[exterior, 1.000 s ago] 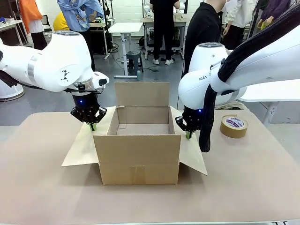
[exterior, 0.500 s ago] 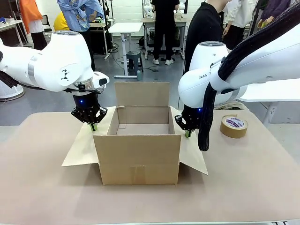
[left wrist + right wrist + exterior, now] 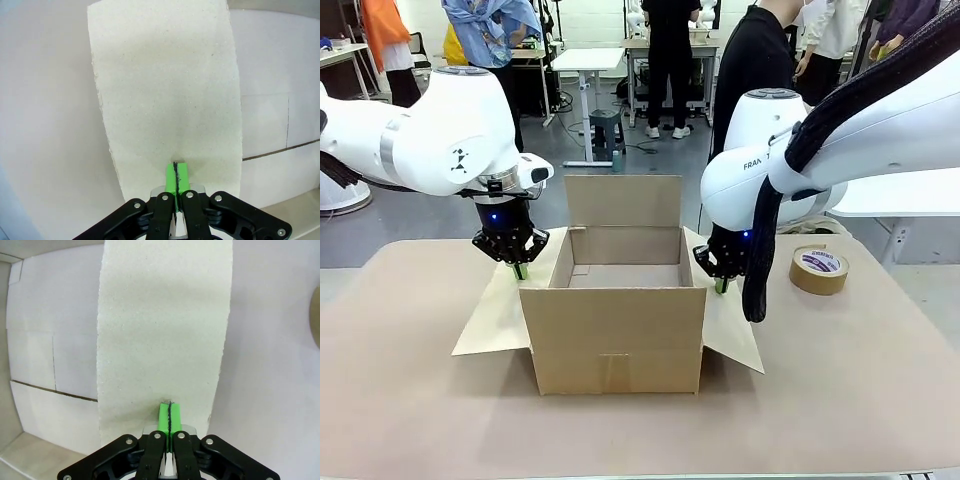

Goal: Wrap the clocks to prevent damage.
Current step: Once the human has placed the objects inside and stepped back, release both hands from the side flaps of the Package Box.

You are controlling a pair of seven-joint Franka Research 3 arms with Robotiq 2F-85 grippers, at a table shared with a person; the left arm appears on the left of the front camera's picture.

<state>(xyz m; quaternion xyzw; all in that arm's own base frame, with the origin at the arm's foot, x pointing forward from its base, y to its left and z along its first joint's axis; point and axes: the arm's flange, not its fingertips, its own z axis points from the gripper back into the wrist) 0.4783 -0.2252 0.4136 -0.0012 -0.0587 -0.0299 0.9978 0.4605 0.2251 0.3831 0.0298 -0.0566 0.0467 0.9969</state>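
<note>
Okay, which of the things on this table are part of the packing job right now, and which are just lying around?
In the job:
cardboard box, open
left gripper, fingers shut, tip on the left flap
right gripper, fingers shut, tip on the right flap

Lying about:
tape roll, untouched on the table beyond the right flap
</note>
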